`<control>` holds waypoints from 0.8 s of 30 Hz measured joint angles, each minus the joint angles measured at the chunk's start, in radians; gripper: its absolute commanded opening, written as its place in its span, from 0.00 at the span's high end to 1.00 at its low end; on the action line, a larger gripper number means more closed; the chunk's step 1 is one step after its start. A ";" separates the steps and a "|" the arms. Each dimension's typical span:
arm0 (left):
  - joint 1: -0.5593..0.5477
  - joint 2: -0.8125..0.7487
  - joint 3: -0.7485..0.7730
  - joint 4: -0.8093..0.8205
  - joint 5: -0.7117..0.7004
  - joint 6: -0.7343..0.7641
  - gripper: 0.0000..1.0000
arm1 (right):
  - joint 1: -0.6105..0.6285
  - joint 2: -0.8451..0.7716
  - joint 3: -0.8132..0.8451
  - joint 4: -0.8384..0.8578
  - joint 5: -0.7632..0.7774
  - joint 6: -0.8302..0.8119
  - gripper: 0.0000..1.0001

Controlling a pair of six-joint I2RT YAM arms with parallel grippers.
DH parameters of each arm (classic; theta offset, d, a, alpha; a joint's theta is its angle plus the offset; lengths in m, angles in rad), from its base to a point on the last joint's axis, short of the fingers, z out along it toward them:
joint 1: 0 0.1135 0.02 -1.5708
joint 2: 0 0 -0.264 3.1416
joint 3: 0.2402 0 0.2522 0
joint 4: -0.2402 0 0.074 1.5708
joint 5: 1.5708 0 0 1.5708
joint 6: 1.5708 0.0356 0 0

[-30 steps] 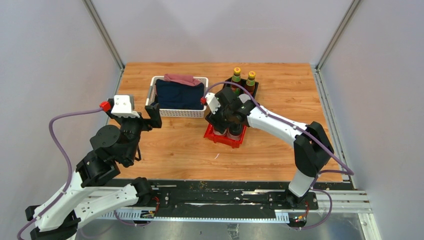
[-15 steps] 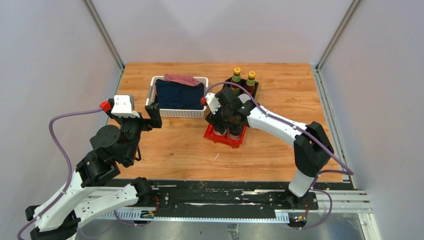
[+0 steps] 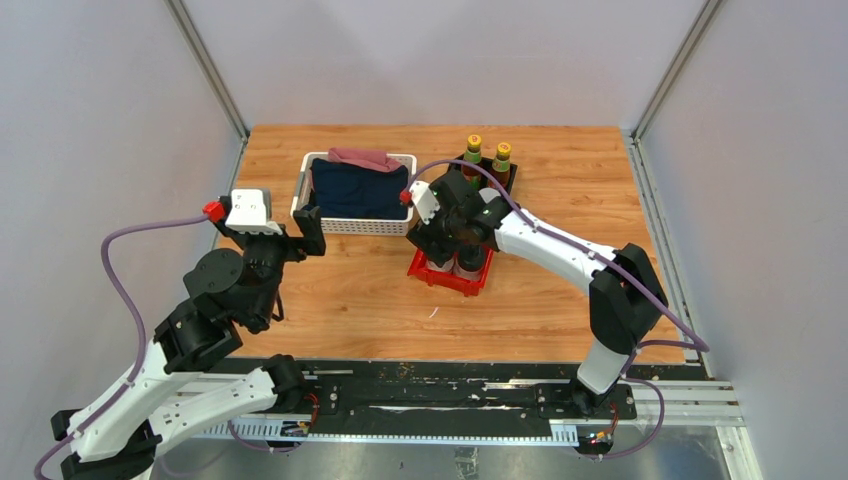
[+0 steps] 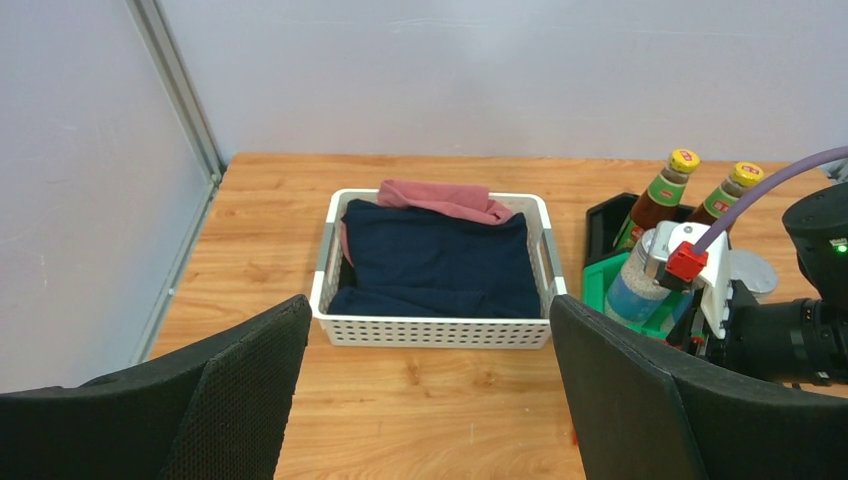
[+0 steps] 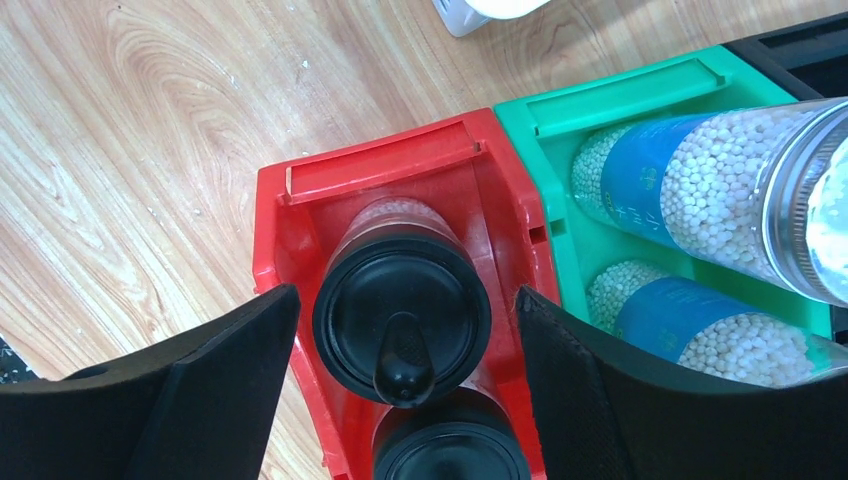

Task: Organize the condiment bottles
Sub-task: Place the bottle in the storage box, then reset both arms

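Two black-lidded pale jars [image 5: 402,320] [image 5: 450,450] stand in the red bin [image 5: 300,210]. My right gripper [image 5: 405,350] is open just above them, one finger on each side of one jar's lid, holding nothing. In the top view it [image 3: 455,245] hides most of the bins. Two silver-lidded blue-labelled shakers [image 5: 700,170] [image 5: 700,330] stand in the green bin [image 5: 640,90]. Two yellow-capped sauce bottles [image 3: 473,150] [image 3: 502,158] stand in the black bin [image 4: 605,225] behind. My left gripper [image 4: 425,400] is open and empty over bare wood, left of the bins.
A white basket [image 3: 355,225] of dark blue and pink cloth stands just left of the bins, also in the left wrist view [image 4: 435,330]. Grey walls enclose the wooden table on three sides. Bare wood lies in front of the basket and bins.
My right gripper has drawn slightly up and back over the red bin, with its jaws open. The left arm has barely shifted.
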 measured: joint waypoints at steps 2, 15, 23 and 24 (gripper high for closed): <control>0.000 0.002 0.000 0.000 0.000 0.000 0.04 | 0.000 0.000 0.003 -0.002 0.000 0.000 0.15; 0.000 0.008 0.007 -0.009 0.000 -0.011 0.04 | 0.000 0.000 0.102 -0.005 0.047 0.009 0.07; 0.000 0.103 0.105 0.000 -0.001 -0.011 0.04 | -0.003 -0.001 0.265 0.044 0.208 -0.014 0.04; 0.000 0.134 0.132 0.009 0.002 -0.008 0.04 | -0.006 -0.002 0.277 0.055 0.224 -0.020 0.03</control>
